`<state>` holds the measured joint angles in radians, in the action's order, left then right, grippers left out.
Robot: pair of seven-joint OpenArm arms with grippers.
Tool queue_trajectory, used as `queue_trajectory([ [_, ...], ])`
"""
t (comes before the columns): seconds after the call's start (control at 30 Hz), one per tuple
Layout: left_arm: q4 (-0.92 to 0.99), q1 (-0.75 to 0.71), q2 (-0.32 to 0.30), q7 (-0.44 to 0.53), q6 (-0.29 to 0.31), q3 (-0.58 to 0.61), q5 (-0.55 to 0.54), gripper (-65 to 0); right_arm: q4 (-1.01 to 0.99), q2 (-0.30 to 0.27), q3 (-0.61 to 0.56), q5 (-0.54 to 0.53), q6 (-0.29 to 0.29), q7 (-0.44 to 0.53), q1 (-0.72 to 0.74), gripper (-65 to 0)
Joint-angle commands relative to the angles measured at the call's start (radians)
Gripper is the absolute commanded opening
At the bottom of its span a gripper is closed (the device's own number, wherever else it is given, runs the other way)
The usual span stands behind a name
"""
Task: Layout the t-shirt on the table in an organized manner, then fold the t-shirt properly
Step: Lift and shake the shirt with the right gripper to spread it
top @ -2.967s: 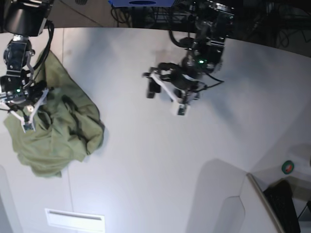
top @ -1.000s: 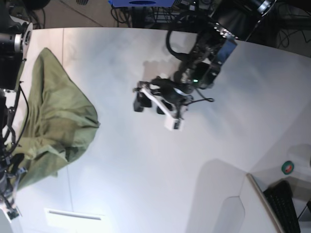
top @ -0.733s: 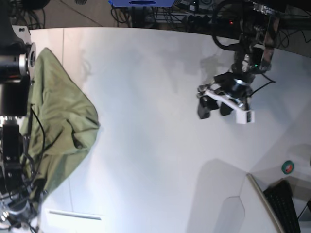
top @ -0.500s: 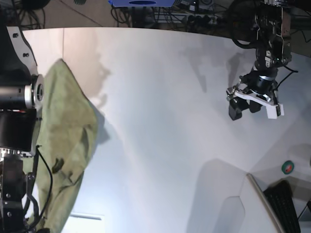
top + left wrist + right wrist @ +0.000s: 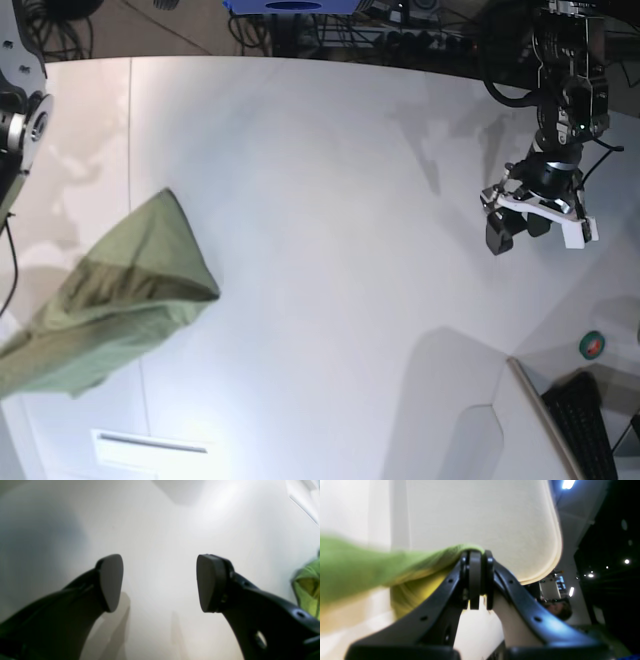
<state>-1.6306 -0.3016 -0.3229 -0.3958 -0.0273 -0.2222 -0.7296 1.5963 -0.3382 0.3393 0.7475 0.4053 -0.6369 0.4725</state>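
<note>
In the left wrist view, your left gripper (image 5: 160, 582) stood wide apart over the bare white table (image 5: 160, 530), nothing between its two dark pads. At the right edge of that frame a scrap of the olive-green t-shirt (image 5: 308, 587) showed, well apart from the pads.

In the right wrist view, your right gripper (image 5: 477, 580) was pressed together at the centre of the frame, with a fold of the t-shirt (image 5: 365, 565) pinched in it; the cloth trailed off blurred toward the left edge. Behind it the table (image 5: 482, 517) filled the upper middle, its curved edge running down the right side.

In the base view, the t-shirt (image 5: 120, 300) hung stretched in the lower left, running from a peak near the left middle down to the left edge, above the table (image 5: 320, 200). Your left gripper (image 5: 510, 232) hovered at the right, upper middle. The right gripper itself lay outside this frame.
</note>
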Motion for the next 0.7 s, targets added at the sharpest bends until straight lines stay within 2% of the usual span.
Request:
queue_trajectory([
  [0.0,-0.004,0.012,-0.014,0.022,0.003,0.008,-0.002,-21.7,0.008,-0.023,0.053,0.014,-0.009,-0.014,-0.028,-65.0],
  [0.1,0.031,0.028,-0.015,0.022,0.003,0.051,0.0,-21.7,-0.043,-0.025,0.174,-0.032,-0.009,-0.013,-0.153,-65.0],
  [0.2,0.056,0.06,-0.014,0.022,0.003,0.12,0.002,-21.7,-0.207,-0.028,0.258,-0.182,-0.01,-0.013,-0.24,-65.0],
  [0.27,0.072,0.081,-0.014,0.022,0.003,0.159,0.002,-21.7,-0.307,-0.034,0.298,-0.239,-0.016,-0.001,-0.261,-65.0],
  [0.4,0.091,0.117,-0.014,0.022,0.003,0.218,0.002,-21.7,-0.454,-0.037,0.372,-0.251,-0.016,0.075,-0.258,-65.0],
  [0.5,0.091,0.129,-0.014,0.022,0.003,0.255,0.002,-21.7,-0.557,-0.072,0.387,-0.253,-0.016,0.084,-0.228,-65.0],
  [0.53,0.089,0.129,-0.014,0.022,0.003,0.261,0.002,-21.7,-0.591,-0.083,0.387,-0.253,-0.016,0.084,-0.219,-56.7],
  [0.57,0.089,0.129,-0.014,0.022,0.003,0.261,0.0,-21.7,-0.603,-0.094,0.387,-0.253,-0.015,0.084,-0.208,-44.4],
  [0.63,0.089,0.127,-0.012,0.022,0.003,0.258,0.0,-21.7,-0.583,-0.097,0.387,-0.259,-0.01,0.087,-0.203,-23.9],
  [0.67,0.089,0.124,-0.012,0.022,0.003,0.258,0.0,-21.7,-0.544,-0.094,0.387,-0.26,-0.009,0.087,-0.206,-19.7],
])
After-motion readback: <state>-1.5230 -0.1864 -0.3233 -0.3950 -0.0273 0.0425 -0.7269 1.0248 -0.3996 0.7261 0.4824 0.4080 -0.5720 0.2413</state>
